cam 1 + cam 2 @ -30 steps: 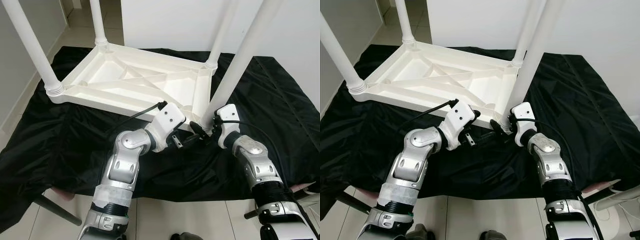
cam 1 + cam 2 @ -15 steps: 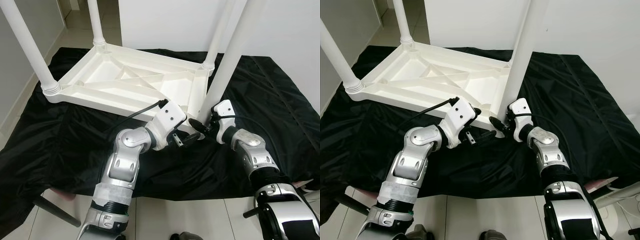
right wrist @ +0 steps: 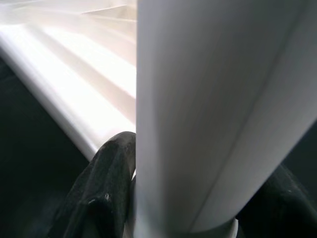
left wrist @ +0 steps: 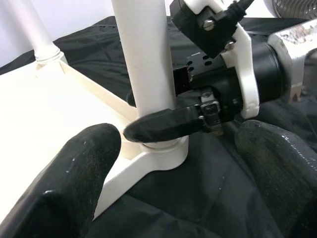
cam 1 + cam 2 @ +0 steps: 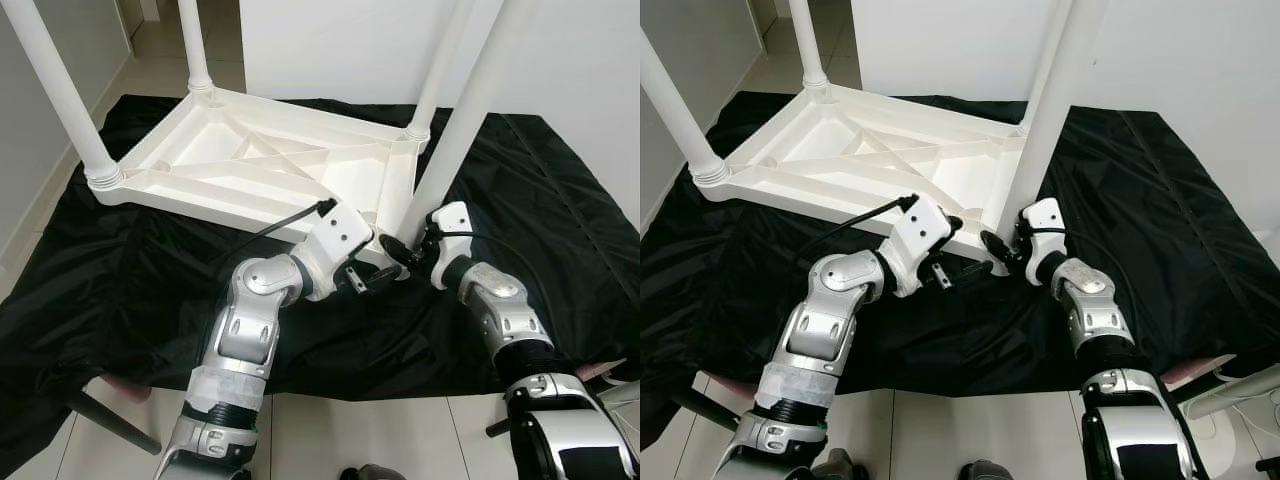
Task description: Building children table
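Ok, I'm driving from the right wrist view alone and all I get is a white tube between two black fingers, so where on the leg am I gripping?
Observer: The right gripper is clamped on the near right leg at its very base, just above the corner socket of the upturned table top.
Operator: Is the left gripper on it too?
Observer: No. The left gripper hangs open beside that corner, its fingers apart from the leg.
Operator: And the other legs?
Observer: Three more stand upright in the other corners, and the table top lies on a black sheet.
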Controlling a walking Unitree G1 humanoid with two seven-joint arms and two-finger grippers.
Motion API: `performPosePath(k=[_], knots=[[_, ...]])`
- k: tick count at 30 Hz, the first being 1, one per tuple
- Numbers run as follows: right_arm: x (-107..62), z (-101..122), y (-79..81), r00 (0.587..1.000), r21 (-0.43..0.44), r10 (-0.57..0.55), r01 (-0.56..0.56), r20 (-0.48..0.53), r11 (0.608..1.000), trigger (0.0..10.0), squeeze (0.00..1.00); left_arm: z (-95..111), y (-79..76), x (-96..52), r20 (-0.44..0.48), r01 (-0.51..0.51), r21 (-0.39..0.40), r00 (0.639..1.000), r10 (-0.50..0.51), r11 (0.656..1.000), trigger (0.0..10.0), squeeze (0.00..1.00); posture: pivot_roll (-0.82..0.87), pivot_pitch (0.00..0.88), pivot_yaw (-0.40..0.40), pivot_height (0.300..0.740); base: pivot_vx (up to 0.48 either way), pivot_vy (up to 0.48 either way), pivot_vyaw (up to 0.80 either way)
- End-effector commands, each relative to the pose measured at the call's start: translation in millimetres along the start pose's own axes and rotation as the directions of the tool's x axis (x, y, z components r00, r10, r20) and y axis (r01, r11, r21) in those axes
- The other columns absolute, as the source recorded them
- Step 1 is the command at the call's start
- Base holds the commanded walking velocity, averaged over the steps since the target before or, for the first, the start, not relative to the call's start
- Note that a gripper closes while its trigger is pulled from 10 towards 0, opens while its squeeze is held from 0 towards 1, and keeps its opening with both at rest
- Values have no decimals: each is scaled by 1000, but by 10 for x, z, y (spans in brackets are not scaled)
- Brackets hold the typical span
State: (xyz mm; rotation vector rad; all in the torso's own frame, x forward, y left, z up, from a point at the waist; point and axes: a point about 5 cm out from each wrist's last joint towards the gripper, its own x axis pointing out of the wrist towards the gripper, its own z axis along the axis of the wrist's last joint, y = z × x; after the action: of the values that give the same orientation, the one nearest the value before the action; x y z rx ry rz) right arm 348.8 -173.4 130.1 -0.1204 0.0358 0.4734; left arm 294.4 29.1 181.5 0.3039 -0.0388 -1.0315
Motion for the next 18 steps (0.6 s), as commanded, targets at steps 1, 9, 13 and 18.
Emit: performPosePath(k=[1, 9, 13, 18], knots=[[-3, -55, 32, 993, 44, -114, 116, -36, 992, 10000, 0, -23, 81, -11, -7, -225, -11, 974, 225, 974, 10000, 0, -19, 0, -39, 740, 0, 0, 0], [65, -35, 112, 899, 111, -432, 438, -77, 892, 10000, 0, -32, 77, -10, -9, -228, -18, 974, 228, 973, 10000, 0, -20, 0, -46, 740, 0, 0, 0], [85, -12, 136, 858, 142, -504, 513, -95, 847, 10000, 0, -35, 84, -12, -11, -233, -20, 972, 233, 972, 10000, 0, -20, 0, -46, 740, 0, 0, 0], [117, 98, 208, 843, 129, -532, 538, -81, 833, 10000, 0, -37, 66, -15, -14, -227, -22, 974, 227, 974, 10000, 0, -20, 0, -43, 740, 0, 0, 0]])
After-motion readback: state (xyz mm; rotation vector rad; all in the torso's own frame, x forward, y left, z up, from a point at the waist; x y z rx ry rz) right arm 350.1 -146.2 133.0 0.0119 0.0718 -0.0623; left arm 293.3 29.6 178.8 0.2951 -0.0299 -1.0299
